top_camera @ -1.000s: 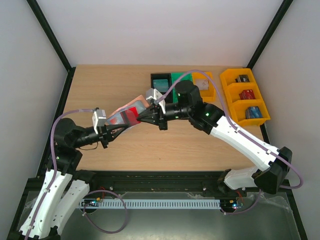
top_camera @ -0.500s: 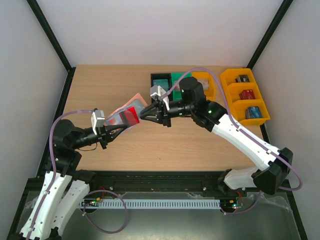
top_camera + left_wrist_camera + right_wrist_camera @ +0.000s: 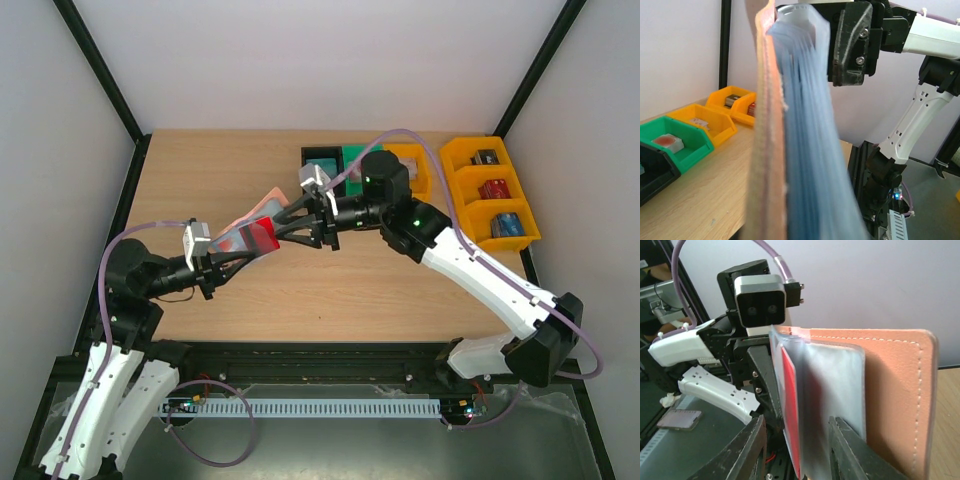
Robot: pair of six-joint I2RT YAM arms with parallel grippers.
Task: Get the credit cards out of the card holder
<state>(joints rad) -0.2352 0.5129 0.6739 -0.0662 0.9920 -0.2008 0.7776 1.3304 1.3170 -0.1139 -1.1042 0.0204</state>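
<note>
The card holder (image 3: 268, 208), pinkish-tan leather with blue-grey sleeves, hangs above the table, and my left gripper (image 3: 222, 257) is shut on its lower end. A bright red credit card (image 3: 262, 237) sits in one clear sleeve. My right gripper (image 3: 273, 228) is open, with its jaws on either side of the holder's free end. In the right wrist view the red card (image 3: 790, 410) and a cloudy sleeve (image 3: 832, 395) stand between the two black fingers (image 3: 751, 452), with the leather cover (image 3: 897, 400) behind. In the left wrist view the holder (image 3: 765, 130) is edge-on and hides my own fingers.
A black bin (image 3: 322, 162), a green bin (image 3: 355, 158) and a yellow bin (image 3: 412, 168) line the table's back edge. Three more yellow bins (image 3: 495, 190) with small blocks stand at the back right. Black frame posts rise at the table's corners.
My right gripper was shut at the holder's end, then backed off a little. It has since opened and risen a little. The left gripper and the holder barely moved.
</note>
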